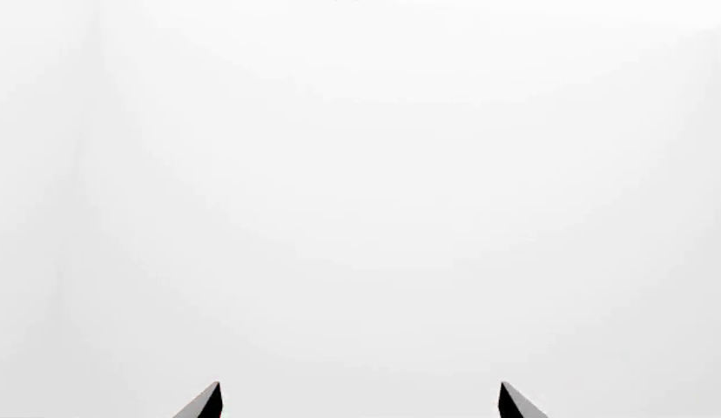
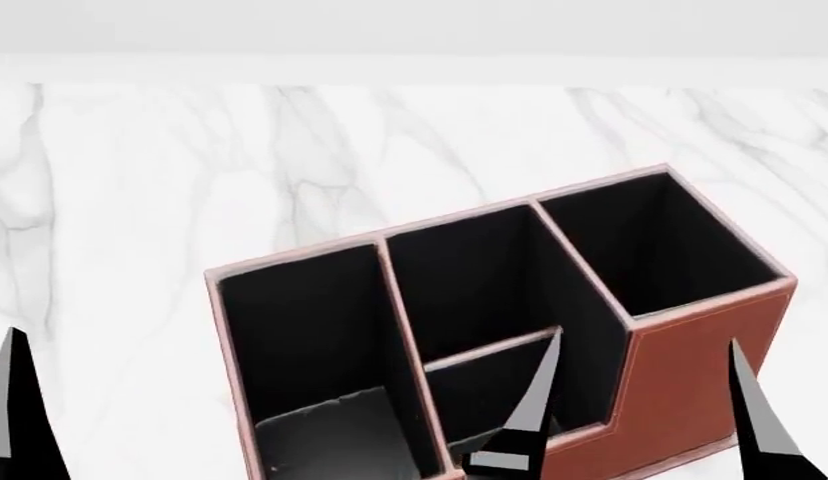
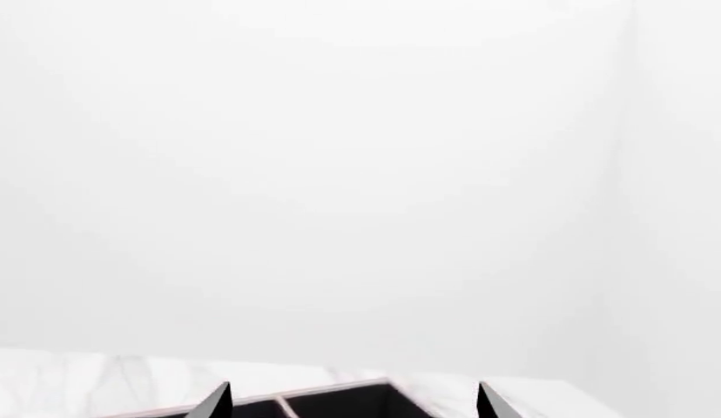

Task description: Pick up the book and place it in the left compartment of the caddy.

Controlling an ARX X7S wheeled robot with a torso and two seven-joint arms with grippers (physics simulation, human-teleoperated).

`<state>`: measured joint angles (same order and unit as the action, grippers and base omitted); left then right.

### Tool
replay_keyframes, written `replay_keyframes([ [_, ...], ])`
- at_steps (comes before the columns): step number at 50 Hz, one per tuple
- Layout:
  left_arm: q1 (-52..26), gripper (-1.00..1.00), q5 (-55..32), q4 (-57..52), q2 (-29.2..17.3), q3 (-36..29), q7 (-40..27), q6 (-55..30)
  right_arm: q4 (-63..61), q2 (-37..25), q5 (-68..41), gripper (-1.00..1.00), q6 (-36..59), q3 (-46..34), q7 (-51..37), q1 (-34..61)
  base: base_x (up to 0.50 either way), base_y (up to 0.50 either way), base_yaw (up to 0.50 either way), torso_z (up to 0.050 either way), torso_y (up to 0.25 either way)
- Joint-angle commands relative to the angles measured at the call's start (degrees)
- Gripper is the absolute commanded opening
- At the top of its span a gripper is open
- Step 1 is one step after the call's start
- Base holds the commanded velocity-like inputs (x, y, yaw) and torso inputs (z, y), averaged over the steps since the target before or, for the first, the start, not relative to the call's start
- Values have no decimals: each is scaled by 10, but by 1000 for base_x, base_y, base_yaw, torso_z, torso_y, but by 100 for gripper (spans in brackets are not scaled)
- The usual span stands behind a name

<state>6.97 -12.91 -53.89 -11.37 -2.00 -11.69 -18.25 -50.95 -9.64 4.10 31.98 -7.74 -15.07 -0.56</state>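
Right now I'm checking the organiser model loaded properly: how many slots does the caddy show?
4 in the caddy, seen in the head view: the long left compartment, two small middle slots, far and near, and the taller right slot. None seems hidden.

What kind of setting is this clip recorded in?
Probably a simulated desk or counter setup: a white marble-look tabletop, a reddish-brown leather-look caddy with black slots, and plain white walls behind. No book is in view.

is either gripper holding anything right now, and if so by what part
Nothing is held. The left gripper and right gripper both show spread fingertips with empty space between them. The book is not in view.
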Motion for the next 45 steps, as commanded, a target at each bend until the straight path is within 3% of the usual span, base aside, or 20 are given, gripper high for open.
replay_keyframes([
  [1,1,100,-10,2,-5,3,-5,7,-6,-5,-4,100,5,2,-5,0,0,0,0,50,0],
  [34,-2,100,6,8,-22,-19,-24,2,-18,-20,-15,100,23,2,-24,5,0,0,0,45,-157],
  [45,-4,100,-20,36,-24,-11,-30,12,-11,1,-30,100,34,22,-48,11,0,0,0,0,0],
])
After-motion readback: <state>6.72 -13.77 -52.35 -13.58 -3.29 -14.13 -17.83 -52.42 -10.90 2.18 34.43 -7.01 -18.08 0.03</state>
